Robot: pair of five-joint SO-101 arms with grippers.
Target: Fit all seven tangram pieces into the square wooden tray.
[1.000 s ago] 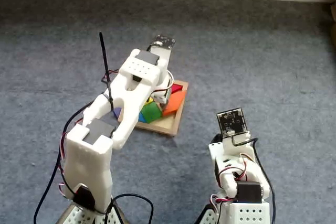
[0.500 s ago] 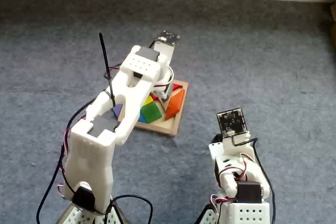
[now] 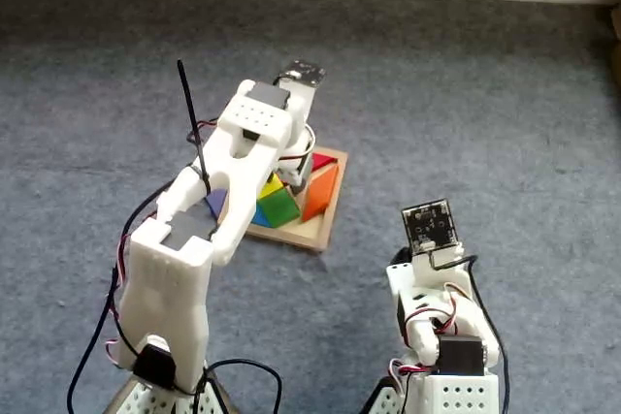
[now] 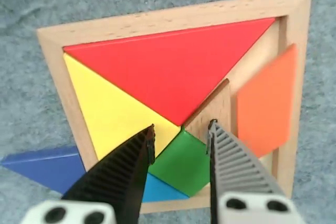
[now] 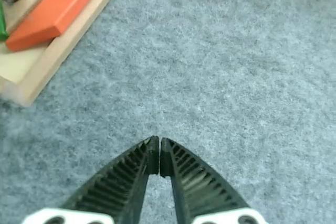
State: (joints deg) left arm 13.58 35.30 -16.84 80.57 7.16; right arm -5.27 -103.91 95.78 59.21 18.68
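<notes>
Wooden tray (image 3: 299,232) on grey carpet (image 3: 485,94) — left arm (image 3: 243,157) partly across it

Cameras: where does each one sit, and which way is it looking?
High view: fixed overhead, looking down; both arms show, left arm over the wooden tray.
Left wrist view: on that wrist, facing into the tray; open left hand shows.
Right wrist view: on that wrist, facing the table; shut right hand shows.
All share the tray's orange piece.

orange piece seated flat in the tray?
No, the orange piece lies tilted, with one edge up on the rim of the tray.
</notes>
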